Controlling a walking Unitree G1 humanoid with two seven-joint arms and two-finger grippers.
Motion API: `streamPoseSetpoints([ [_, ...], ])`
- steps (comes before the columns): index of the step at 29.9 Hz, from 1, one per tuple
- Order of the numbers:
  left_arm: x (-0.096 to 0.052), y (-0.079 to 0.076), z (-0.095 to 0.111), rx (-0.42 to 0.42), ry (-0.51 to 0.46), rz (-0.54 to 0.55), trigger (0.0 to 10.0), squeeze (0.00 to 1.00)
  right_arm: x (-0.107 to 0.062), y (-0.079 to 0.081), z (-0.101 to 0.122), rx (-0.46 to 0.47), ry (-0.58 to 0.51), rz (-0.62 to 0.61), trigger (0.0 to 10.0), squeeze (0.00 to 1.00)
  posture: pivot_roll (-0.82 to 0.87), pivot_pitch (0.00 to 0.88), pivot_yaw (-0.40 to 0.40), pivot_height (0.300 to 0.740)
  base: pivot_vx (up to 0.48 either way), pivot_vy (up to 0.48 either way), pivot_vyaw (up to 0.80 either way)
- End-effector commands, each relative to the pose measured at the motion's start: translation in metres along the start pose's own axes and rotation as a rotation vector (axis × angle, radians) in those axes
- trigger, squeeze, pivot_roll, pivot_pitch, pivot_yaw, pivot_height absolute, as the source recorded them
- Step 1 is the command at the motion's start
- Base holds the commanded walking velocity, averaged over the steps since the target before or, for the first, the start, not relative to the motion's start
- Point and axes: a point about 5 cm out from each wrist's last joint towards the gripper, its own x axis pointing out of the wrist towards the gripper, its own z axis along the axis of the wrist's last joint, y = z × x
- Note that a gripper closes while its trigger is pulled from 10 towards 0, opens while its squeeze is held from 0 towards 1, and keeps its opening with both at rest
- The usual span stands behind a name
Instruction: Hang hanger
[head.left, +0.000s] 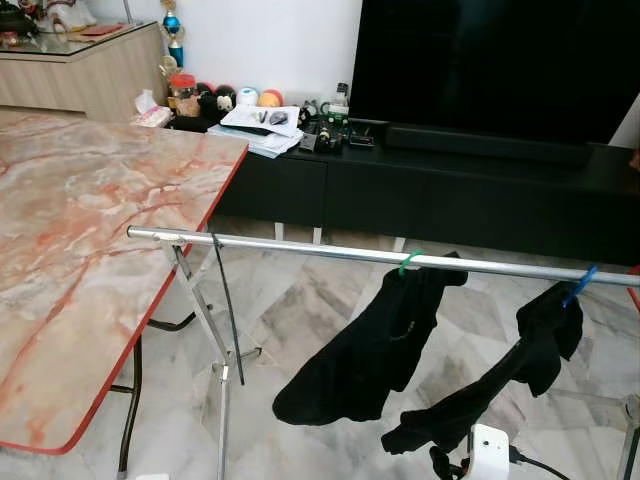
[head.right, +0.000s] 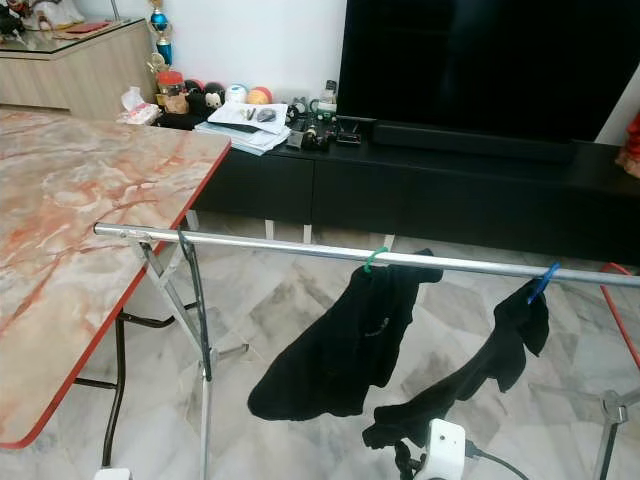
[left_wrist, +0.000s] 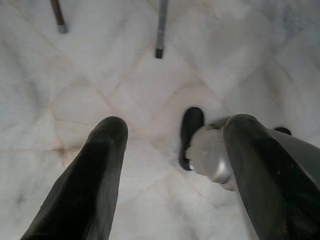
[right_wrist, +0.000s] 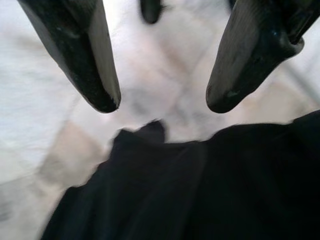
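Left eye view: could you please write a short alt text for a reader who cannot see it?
A silver clothes rail crosses the view, with two black garments hanging from a green hanger and a blue hanger. A marble-patterned table stands at left; a black TV cabinet with a television stands behind.

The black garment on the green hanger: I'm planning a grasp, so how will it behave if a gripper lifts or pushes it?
The black garment probably folds limply: it droops in soft creases below the silver rail. It looks light. A push would likely swing it on its green hanger.
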Motion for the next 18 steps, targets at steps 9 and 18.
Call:
streamPoseSetpoints([
  [9, -0.0007, -0.0026, -0.0080, -0.011, 0.031, 0.002, 10.0, 0.00, -0.0019, -0.0056, 0.0115, 0.026, -0.131, -0.007, 10.0, 0.00, 0.16, 0.000, -0.060, 0.740, 0.000, 0.000, 0.00],
  [18, -0.0015, -0.0016, -0.0107, 0.002, 0.034, -0.001, 10.0, 0.00, -0.0035, -0.0049, 0.0123, -0.019, -0.162, 0.030, 10.0, 0.00, 0.17, 0.000, -0.055, 0.740, 0.000, 0.000, 0.00],
])
